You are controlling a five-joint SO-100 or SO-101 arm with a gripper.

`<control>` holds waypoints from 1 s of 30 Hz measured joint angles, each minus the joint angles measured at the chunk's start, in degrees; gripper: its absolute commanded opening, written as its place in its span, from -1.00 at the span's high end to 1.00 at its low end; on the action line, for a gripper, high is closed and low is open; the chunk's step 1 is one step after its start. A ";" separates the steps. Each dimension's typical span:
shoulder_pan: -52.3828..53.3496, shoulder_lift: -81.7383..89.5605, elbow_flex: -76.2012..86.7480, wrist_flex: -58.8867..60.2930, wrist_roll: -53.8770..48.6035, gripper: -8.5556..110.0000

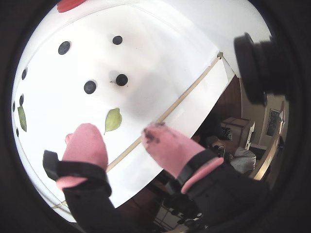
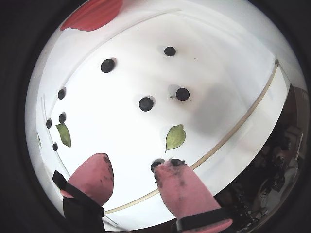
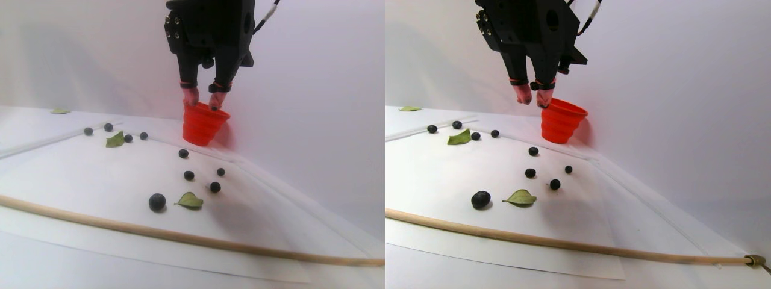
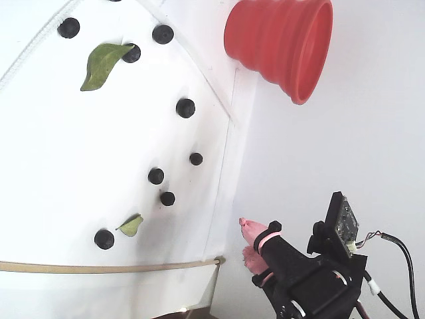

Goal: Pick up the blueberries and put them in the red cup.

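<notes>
Several blueberries (image 4: 156, 175) lie scattered away from the red cup (image 4: 282, 43); tool (image 2: 133, 177) hangs spread apart, gripping nothing.

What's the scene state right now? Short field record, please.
gripper: open, nothing between the fingers, raised above the white sheet
blueberries: nine, loose on the white sheet
red cup: upright, past the sheet's far corner; inside not visible
leaf: flat, beside the nearest berry
wooden rod: along the sheet's near edge
</notes>
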 measured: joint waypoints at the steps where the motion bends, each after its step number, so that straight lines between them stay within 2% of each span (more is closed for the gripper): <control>1: 0.00 -0.18 0.00 -0.26 0.00 0.57; 30: 0.00 -18.81 -3.69 -16.08 -0.18 0.54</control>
